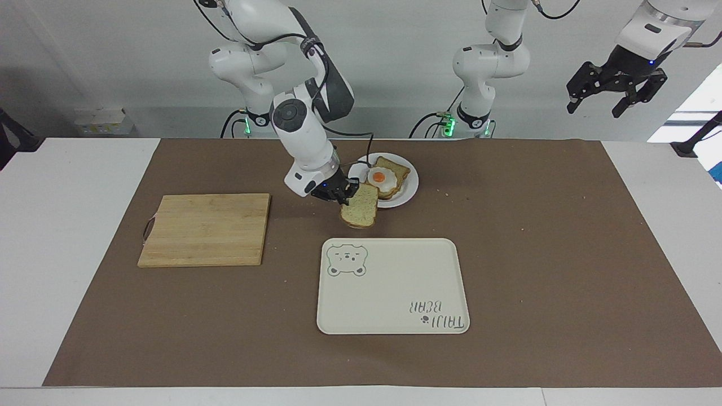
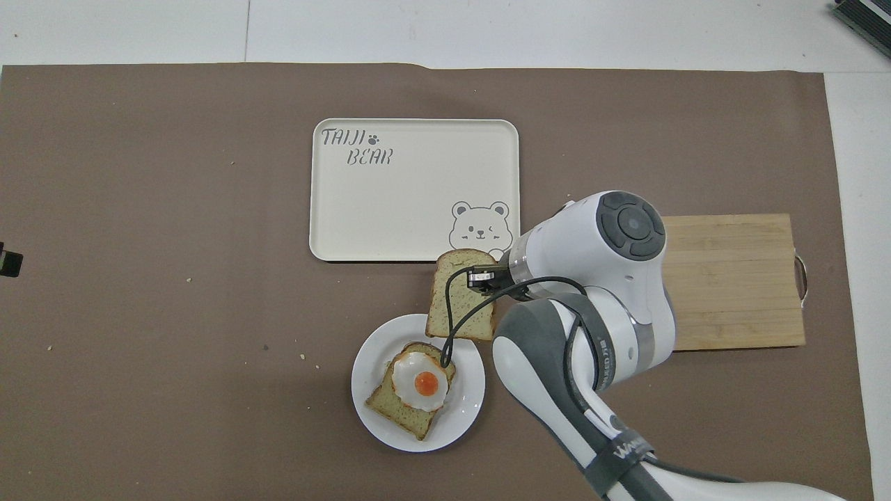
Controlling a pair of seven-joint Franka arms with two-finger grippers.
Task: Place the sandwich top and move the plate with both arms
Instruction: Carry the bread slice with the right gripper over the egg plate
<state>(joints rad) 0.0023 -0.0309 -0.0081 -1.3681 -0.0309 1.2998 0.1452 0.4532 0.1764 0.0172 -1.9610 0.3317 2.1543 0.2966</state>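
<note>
Right hand (image 1: 345, 195) pinching bread slice (image 1: 360, 212) in air over plate (image 1: 407, 192) edge, left hand (image 1: 613, 96) spread, raised, waiting.

A long white rectangular table (image 1: 67, 237) carries a wide matte brown paper mat (image 1: 564, 254) that covers most of its top and leaves white margins at both ends. Above the table rises a plain pale grey wall (image 1: 395, 67). Beside the table's end, bright daylight comes through a window (image 1: 696, 107).
</note>
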